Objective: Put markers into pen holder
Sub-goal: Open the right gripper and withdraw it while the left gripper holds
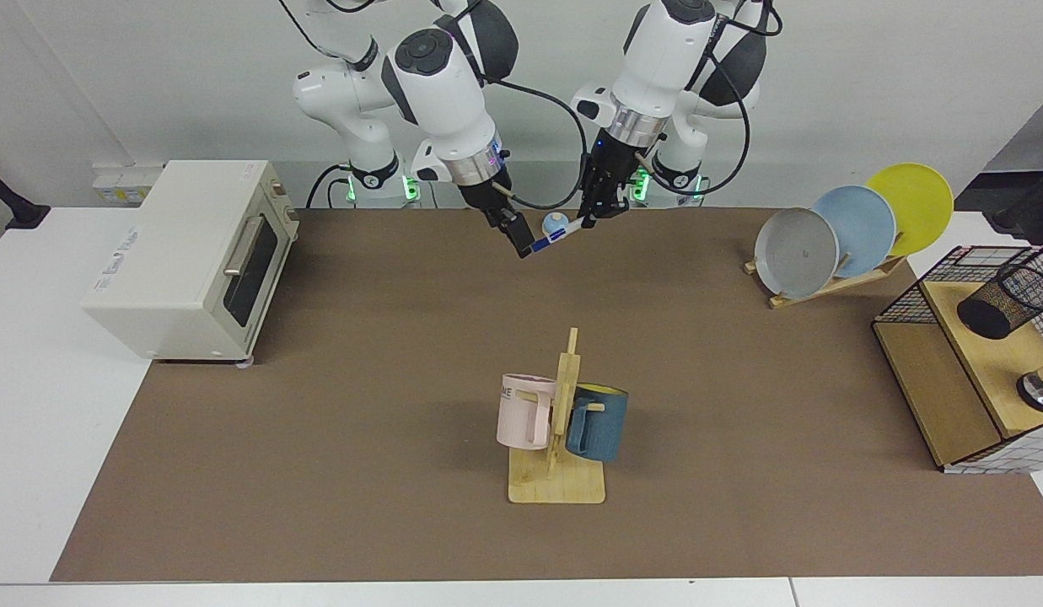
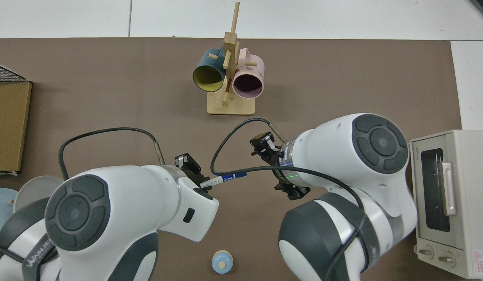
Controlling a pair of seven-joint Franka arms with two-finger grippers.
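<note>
Mat [image 1: 361, 438] brown, on white table [image 1: 32, 405].

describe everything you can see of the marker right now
The marker is slim, with a white barrel, a blue band and a dark blue cap. It hangs in the air above the brown mat, tilted, white end clamped in the left gripper. The capped end points at the right gripper, which stands open and apart from it.

A plain white wall [image 1: 192, 76] stands behind a white table [image 1: 40, 405] topped by a brown mat [image 1: 361, 354]
</note>
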